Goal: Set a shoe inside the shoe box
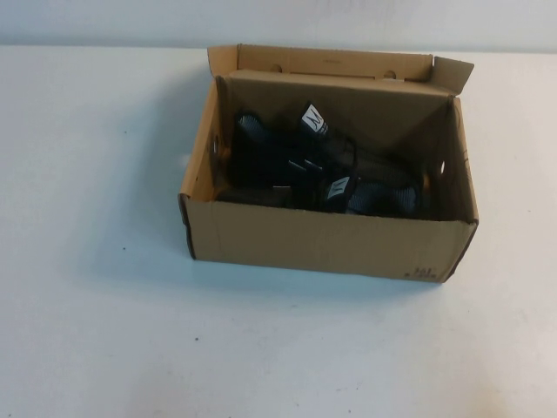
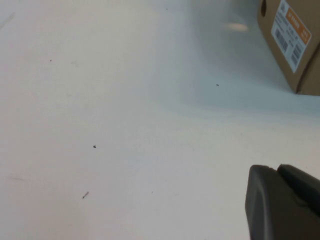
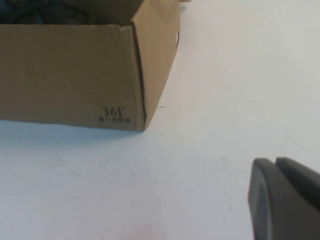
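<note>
The brown cardboard shoe box (image 1: 322, 239) stands open at the table's middle, its flap lid folded back. Two black mesh sneakers lie inside: one (image 1: 265, 161) at the left with its white tongue tag up, the other (image 1: 379, 196) at the right front. Neither arm shows in the high view. My left gripper (image 2: 277, 172) is shut and empty over bare table, apart from the box's labelled end (image 2: 292, 40). My right gripper (image 3: 275, 165) is shut and empty over the table, near the box's front right corner (image 3: 135, 75). A bit of dark shoe (image 3: 45, 12) shows over the rim.
The white table (image 1: 104, 331) surrounds the box on all sides. An orange and white label (image 2: 292, 30) is on the box's left end wall. A printed "361" mark (image 3: 114, 114) sits on the front wall.
</note>
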